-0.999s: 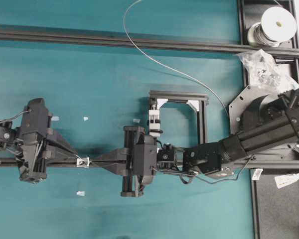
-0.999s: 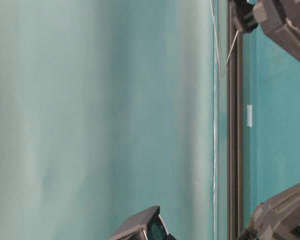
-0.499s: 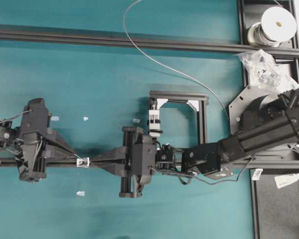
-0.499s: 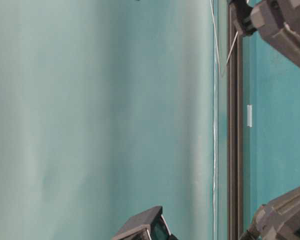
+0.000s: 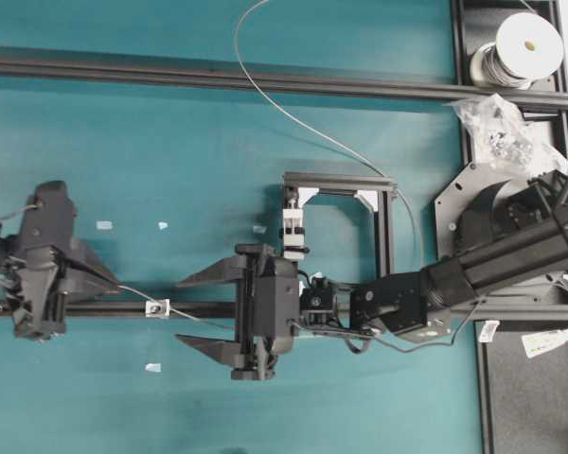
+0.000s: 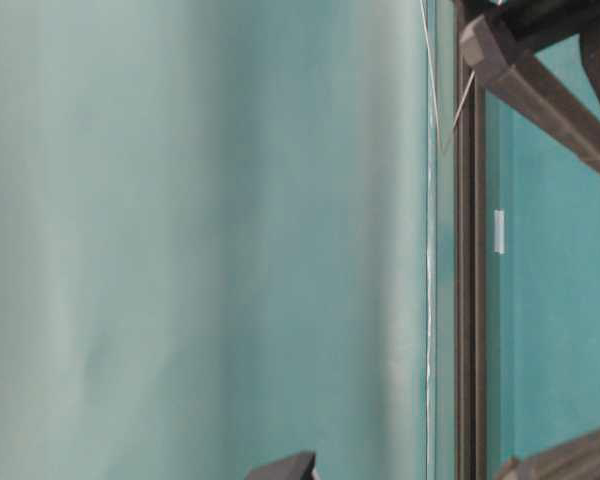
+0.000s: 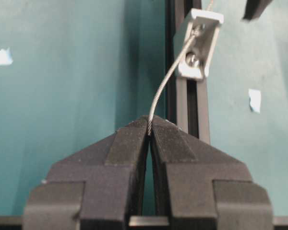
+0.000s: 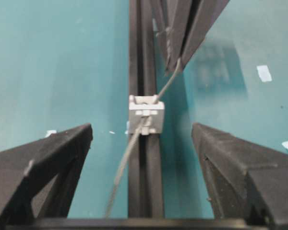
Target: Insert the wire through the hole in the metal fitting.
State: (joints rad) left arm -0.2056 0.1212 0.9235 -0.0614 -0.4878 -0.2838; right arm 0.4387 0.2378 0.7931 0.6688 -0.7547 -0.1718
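Pinching the wire (image 7: 169,76) between fingers (image 7: 127,143) pressed tightly together, the left gripper (image 5: 112,281) sits at the left of the teal tabletop (image 5: 170,142). From that grip the wire curves right to the metal fitting (image 5: 157,307), which sits on the dark rail (image 5: 199,308), and passes through it (the hole itself is too small to make out), coming out on the far side. Right of the fitting, the right gripper (image 5: 195,309) has its fingers (image 8: 48,158) spread wide, one on either side of the rail, touching neither wire nor fitting.
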